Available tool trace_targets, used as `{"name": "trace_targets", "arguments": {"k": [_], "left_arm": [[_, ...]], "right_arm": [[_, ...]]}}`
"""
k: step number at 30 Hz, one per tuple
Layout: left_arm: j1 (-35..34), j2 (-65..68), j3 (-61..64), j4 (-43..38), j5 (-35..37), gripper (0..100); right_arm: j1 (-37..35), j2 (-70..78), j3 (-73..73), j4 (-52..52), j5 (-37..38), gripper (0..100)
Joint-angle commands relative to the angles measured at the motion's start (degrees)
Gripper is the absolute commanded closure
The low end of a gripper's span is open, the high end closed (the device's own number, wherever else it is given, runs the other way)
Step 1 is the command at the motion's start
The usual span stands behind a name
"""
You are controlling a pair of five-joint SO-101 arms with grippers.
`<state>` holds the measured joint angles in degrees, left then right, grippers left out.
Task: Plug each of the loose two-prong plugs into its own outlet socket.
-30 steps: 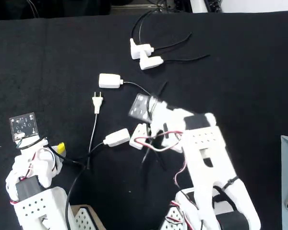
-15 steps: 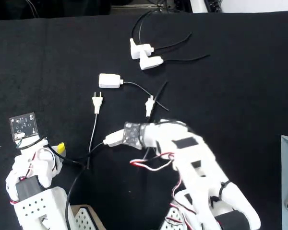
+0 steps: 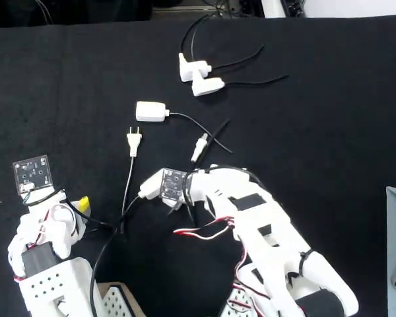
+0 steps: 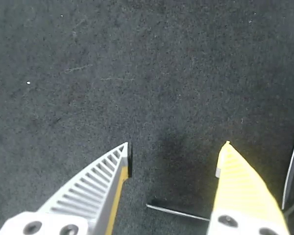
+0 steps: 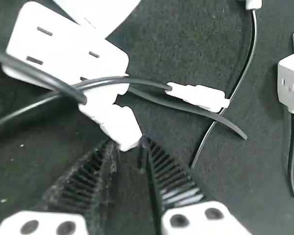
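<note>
High view had the right gripper (image 5: 128,144) mid-table, clenched on a plug (image 5: 112,122) touching the socket (image 5: 63,54). Left gripper (image 4: 176,152) hung released over bare cloth (image 4: 137,49), near left. A 2nd plug (image 3: 133,140) lay farther back, approx. centre-left.

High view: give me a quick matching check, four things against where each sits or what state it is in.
1. left gripper
2. right gripper
3. two-prong plug
4. pair of white sockets

a. side by side at the table's far side
b. open over bare black cloth
c. lying loose, unplugged
d. at a white plug beside a slotted socket

Pairs: 1-b, 2-d, 3-c, 4-a.
</note>
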<state>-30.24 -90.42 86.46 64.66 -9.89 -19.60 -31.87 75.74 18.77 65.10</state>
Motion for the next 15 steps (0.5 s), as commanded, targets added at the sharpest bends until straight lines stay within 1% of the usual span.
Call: {"name": "trace_targets", "arguments": {"k": [1, 4, 7, 10, 13, 15], "left_arm": [[-0.48, -0.35, -0.48, -1.05, 0.18, 71], [-0.48, -0.35, -0.4, -1.05, 0.09, 71], [-0.48, -0.35, -0.4, -1.05, 0.09, 71], [-0.48, -0.35, -0.4, -1.05, 0.09, 71], [-0.48, -0.35, -0.4, -1.05, 0.09, 71], [-0.48, -0.35, -0.4, -0.97, 0.09, 71]], "right_arm": [[1.93, -1.45, -1.71, 2.81, -1.85, 98.7], [2.55, -1.45, -5.67, 9.85, -6.07, 98.7], [2.29, -1.45, -11.47, 19.43, -10.99, 98.4], [1.05, -1.19, -16.4, 27.25, -13.1, 96.9], [0.26, -1.36, -17.71, 31.3, -15.38, 87.3], [-0.7, -1.36, -17.63, 31.21, -16.0, 81.1]]}}
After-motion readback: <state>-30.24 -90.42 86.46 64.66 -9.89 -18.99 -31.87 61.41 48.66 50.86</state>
